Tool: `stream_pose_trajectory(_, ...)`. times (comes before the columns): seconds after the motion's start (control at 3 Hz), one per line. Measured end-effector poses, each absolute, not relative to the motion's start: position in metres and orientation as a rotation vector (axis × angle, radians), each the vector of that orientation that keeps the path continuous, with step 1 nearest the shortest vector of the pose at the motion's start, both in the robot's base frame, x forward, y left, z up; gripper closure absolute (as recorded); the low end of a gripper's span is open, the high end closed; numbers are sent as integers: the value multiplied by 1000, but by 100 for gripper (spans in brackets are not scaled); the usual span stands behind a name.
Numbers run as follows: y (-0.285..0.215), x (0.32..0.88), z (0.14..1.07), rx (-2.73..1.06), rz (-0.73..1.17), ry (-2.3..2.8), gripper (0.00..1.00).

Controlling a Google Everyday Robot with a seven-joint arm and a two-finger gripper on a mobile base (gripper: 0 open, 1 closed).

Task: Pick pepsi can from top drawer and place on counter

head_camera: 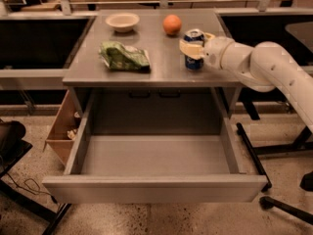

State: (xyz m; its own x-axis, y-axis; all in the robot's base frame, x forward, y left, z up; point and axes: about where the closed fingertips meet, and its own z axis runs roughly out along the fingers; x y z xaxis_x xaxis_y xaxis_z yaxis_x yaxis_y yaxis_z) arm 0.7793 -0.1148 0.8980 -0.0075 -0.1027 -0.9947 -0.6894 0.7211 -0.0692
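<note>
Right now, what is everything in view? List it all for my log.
can: one, dark blue with silver top, upright on the right of the counter
orange: one, orange, behind the can
bowl: one, whitish, back of the counter
bag: one, green, front of the counter, picture left
counter: one, grey, cabinet top
drawer: one, grey, pulled open below the counter
box: one, brown wood, beside the drawer
gripper: one, cream, closed around the can
arm: one, white, reaching from picture right
</note>
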Motion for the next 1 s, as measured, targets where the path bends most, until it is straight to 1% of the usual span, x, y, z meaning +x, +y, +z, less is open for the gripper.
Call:
stream_pose_trajectory(0.33, -115, 779, 899, -672, 523, 1532, 85)
stream_pose_trajectory(1.0, -115, 779, 899, -672, 523, 1532, 39)
